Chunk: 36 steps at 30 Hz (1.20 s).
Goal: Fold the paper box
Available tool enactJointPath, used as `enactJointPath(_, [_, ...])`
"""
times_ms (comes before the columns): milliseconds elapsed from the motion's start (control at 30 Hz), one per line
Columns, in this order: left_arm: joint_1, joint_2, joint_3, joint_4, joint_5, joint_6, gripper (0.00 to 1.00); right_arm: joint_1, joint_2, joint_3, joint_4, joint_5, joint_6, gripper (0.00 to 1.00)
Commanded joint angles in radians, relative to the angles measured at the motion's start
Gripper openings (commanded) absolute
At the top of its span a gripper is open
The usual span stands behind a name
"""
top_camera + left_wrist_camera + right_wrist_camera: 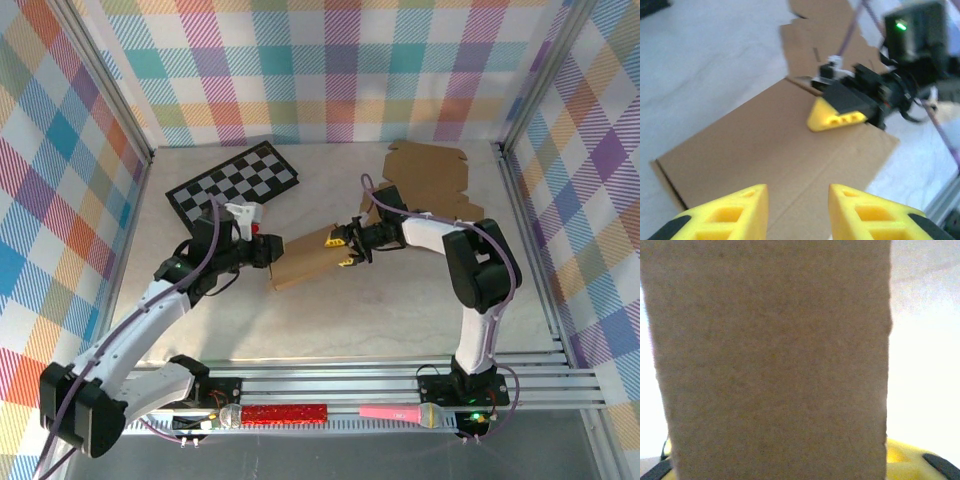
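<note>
Left gripper point(796, 202) first: its yellow fingers are spread with a clear gap and nothing between them. It hovers just over the near end of the paper box point(300, 262), not pinching anything.

The right gripper point(343, 251) sits at the opposite end of that same piece. From the left wrist view, one yellow finger lies on top of the cardboard edge. The right wrist camera has brown card right up against the lens, so the panel runs between its jaws. Honestly I can't tell whether it has actually clamped down or just straddles the edge; that close-up is too smeared.

The box itself is a flattened brown sleeve at an angle over the middle of the table point(400, 310), between the two arms. My read on the setup is that one arm anchors the far end while the other lines up on the near end. That way the sleeve can't slide away when a panel gets pushed or lifted. Nothing looks folded up yet.

A second flat cardboard blank point(428, 178) lies at the back right, well apart. A checkerboard point(232, 182) sits back left, out of the way.
</note>
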Motion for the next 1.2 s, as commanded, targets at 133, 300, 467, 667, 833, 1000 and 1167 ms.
enactJointPath(133, [-0.154, 0.022, 0.123, -0.29, 0.063, 0.599, 0.45, -0.015, -0.122, -0.024, -0.273, -0.017, 0.209, 0.37])
enactJointPath(300, [-0.255, 0.08, 0.158, -0.399, 0.021, 0.832, 0.5, -0.024, -0.189, -0.097, -0.296, -0.016, 0.3, 0.36])
enactJointPath(467, [-0.313, 0.131, 0.163, -0.414, -0.037, 0.908, 0.51, -0.024, -0.214, -0.123, -0.318, -0.017, 0.335, 0.36])
enactJointPath(667, [-0.358, 0.197, 0.14, -0.358, -0.158, 0.953, 0.53, -0.024, -0.244, -0.153, -0.33, -0.013, 0.369, 0.34])
enactJointPath(833, [-0.387, 0.201, 0.116, -0.279, -0.263, 0.955, 0.56, -0.024, -0.252, -0.179, -0.345, -0.005, 0.36, 0.31])
enactJointPath(1000, [-0.387, 0.116, 0.128, -0.233, -0.297, 0.909, 0.57, -0.029, -0.246, -0.181, -0.339, 0.004, 0.357, 0.3])
enactJointPath(1167, [-0.388, 0.048, 0.107, -0.258, -0.302, 0.892, 0.7, -0.03, -0.241, -0.181, -0.317, 0.007, 0.377, 0.3])
